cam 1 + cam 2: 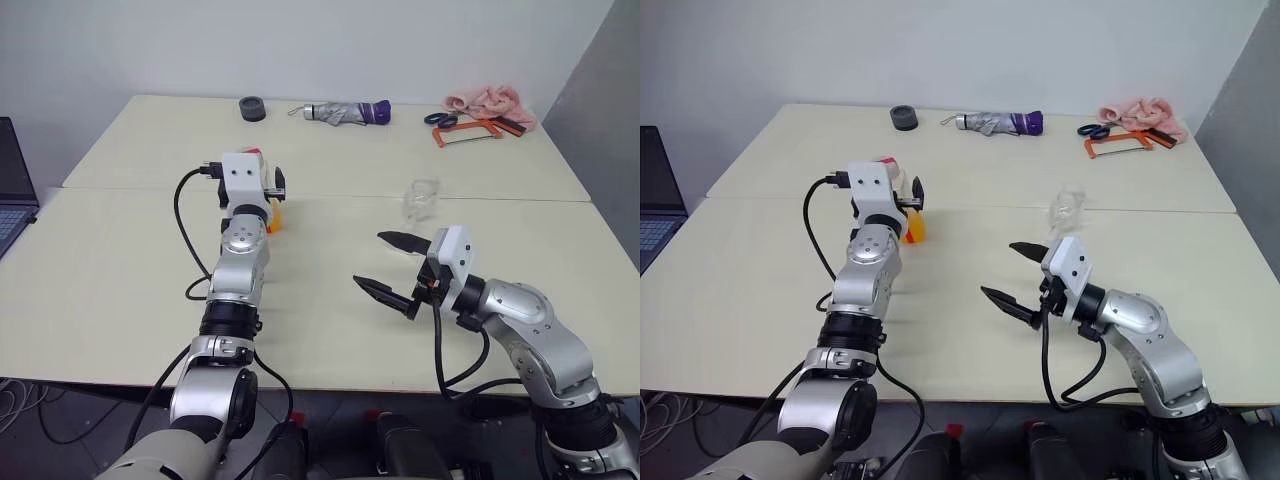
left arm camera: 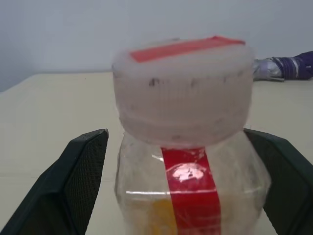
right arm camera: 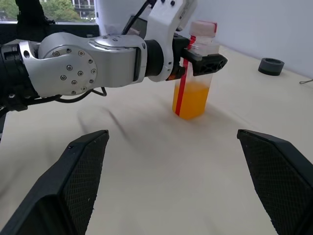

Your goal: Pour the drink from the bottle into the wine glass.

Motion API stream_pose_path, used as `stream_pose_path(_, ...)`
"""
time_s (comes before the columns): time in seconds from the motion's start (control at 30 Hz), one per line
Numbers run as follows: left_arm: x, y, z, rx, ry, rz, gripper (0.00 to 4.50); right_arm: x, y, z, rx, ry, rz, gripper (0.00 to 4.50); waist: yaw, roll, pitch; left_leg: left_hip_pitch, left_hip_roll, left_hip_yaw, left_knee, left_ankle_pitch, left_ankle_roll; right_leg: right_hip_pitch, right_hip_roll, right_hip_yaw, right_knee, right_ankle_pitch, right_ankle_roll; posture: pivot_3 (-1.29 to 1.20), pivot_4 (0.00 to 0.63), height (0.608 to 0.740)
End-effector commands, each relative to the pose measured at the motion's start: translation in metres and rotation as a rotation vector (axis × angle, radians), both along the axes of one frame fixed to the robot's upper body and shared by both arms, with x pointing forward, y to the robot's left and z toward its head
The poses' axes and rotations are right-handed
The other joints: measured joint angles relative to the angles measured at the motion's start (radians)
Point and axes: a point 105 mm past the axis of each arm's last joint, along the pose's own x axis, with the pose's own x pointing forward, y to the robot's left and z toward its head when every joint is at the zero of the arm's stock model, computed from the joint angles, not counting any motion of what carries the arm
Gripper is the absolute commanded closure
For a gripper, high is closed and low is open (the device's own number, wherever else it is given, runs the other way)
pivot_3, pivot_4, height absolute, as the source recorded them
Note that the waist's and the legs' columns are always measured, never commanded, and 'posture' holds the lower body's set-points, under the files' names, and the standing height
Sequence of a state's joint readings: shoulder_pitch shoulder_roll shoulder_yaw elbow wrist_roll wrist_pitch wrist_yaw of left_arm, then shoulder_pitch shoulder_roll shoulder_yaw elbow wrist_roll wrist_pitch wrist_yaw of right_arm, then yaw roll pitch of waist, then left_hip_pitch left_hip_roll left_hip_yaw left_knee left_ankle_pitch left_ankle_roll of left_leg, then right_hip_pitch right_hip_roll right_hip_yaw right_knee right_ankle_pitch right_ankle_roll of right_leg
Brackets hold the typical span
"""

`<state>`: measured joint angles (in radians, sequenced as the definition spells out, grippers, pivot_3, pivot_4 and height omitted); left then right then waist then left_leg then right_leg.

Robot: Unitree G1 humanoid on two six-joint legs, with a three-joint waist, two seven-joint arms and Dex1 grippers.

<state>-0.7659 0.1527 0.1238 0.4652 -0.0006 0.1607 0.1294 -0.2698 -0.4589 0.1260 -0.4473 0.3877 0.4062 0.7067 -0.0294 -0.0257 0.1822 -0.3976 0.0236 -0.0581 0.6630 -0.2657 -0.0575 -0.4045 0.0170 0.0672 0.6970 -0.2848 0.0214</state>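
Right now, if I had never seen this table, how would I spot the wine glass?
Start at the seam between the two cream tables. The wine glass stands just this side of it on the right half, beyond the open right pincer. It is clear and nearly invisible, unlike the bottle with orange drink.

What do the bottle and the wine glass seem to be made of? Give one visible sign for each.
The bottle: probably thin clear plastic; the orange drink shows through its wall, under a matte moulded cap. The wine glass: seemingly colourless glass, with the table showing through it.
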Motion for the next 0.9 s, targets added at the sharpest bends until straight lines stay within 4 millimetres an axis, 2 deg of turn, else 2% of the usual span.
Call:
stream_pose_path(0.03,0.001,-0.002,0.026,0.021,-0.085,0.0,0.03,-0.001,-0.002,0.014,0.031,-0.042,-0.002,0.0,0.0,0.0,0.0,0.0,0.0,0.0,0.0,0.0,0.0,0.0,0.0,0.0,0.0,0.0,0.0,0.0,0.15,0.74)
stream_pose_path(0.27,0.002,-0.003,0.025,0.029,-0.087,-0.005,0.03,0.0,-0.004,0.015,0.035,-0.037,-0.008,0.0,0.0,0.0,0.0,0.0,0.0,0.0,0.0,0.0,0.0,0.0,0.0,0.0,0.0,0.0,0.0,0.0,0.15,0.74)
stream_pose_path(0.5,0.001,-0.004,0.026,0.033,-0.092,-0.007,2.16,-0.001,-0.004,0.015,0.034,-0.033,-0.008,0.0,0.0,0.0,0.0,0.0,0.0,0.0,0.0,0.0,0.0,0.0,0.0,0.0,0.0,0.0,0.0,0.0,0.15,0.74)
stream_pose_path(0.57,0.001,-0.003,0.025,0.032,-0.092,-0.005,2.5,0.0,-0.004,0.015,0.034,-0.034,-0.008,0.0,0.0,0.0,0.0,0.0,0.0,0.0,0.0,0.0,0.0,0.0,0.0,0.0,0.0,0.0,0.0,0.0,0.15,0.74)
stream_pose_path(0.77,-0.005,-0.002,0.023,0.011,-0.103,-0.014,2.56,-0.002,-0.003,0.017,0.037,-0.043,-0.009,0.0,0.0,0.0,0.0,0.0,0.0,0.0,0.0,0.0,0.0,0.0,0.0,0.0,0.0,0.0,0.0,0.0,0.15,0.74)
stream_pose_path(0.9,-0.013,-0.014,0.03,-0.009,-0.15,-0.118,2.56,-0.001,-0.005,0.021,0.045,-0.061,-0.032,0.0,0.0,0.0,0.0,0.0,0.001,0.0,0.0,0.0,0.0,0.0,0.0,0.0,0.0,0.0,0.0,0.0,0.15,0.74)
